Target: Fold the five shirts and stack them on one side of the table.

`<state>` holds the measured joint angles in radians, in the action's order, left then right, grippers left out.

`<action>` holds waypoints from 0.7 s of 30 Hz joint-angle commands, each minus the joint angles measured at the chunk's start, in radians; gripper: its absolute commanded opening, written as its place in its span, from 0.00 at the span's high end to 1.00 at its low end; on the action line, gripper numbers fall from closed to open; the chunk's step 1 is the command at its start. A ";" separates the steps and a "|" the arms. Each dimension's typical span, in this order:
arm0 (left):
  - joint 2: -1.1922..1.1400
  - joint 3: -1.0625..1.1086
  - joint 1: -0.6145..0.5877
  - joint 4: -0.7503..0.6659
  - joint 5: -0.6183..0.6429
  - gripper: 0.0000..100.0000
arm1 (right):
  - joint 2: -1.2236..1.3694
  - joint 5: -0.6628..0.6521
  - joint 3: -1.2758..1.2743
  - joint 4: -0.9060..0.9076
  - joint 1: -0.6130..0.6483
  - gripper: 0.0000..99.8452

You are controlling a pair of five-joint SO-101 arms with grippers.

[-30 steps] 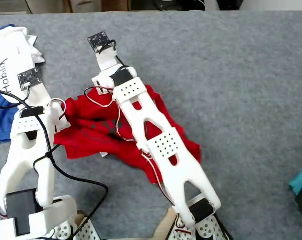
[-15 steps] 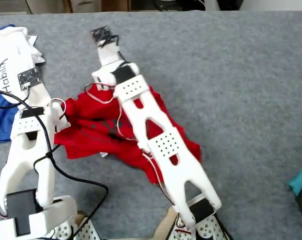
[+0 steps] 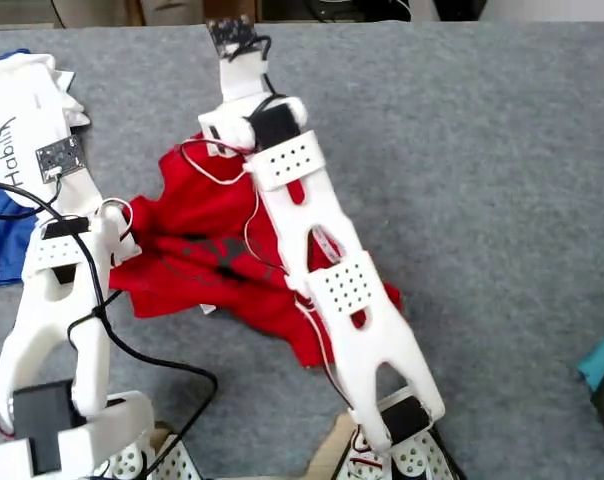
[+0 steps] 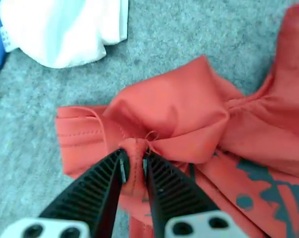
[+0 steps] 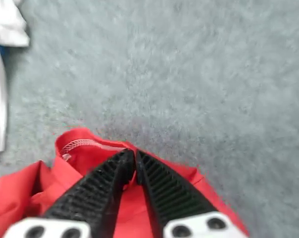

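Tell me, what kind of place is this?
Probably a robot lab or workshop, not a home. The white left arm and right arm, wires showing, sit at a grey table and each pinches a red shirt; a white shirt lies nearby.

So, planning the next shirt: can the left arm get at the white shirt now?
Likely not yet: the left gripper is shut on the red shirt, though the white shirt lies nearby, unblocked.

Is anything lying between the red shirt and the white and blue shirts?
Nothing visible lies there: only bare table separates the red shirt from the white shirt and blue shirt. The left arm stands over that gap, the left hand shut on the red shirt.
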<state>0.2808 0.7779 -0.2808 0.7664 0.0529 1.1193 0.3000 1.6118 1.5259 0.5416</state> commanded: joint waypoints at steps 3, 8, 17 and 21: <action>0.189 -0.098 0.023 0.114 0.005 0.98 | -0.263 0.000 0.058 0.087 -0.028 1.00; 0.392 -0.232 0.078 0.176 -0.066 0.98 | -0.433 -0.043 0.058 0.153 -0.099 1.00; 0.636 -0.453 0.226 0.325 -0.123 0.98 | -0.802 -0.048 0.050 0.256 -0.323 1.00; 0.700 -0.516 0.264 0.316 -0.120 0.98 | -0.983 -0.095 0.048 0.256 -0.412 1.00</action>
<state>0.9283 0.3468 -0.0460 1.0794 -0.0606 0.3000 0.2555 1.6303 1.7714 0.1872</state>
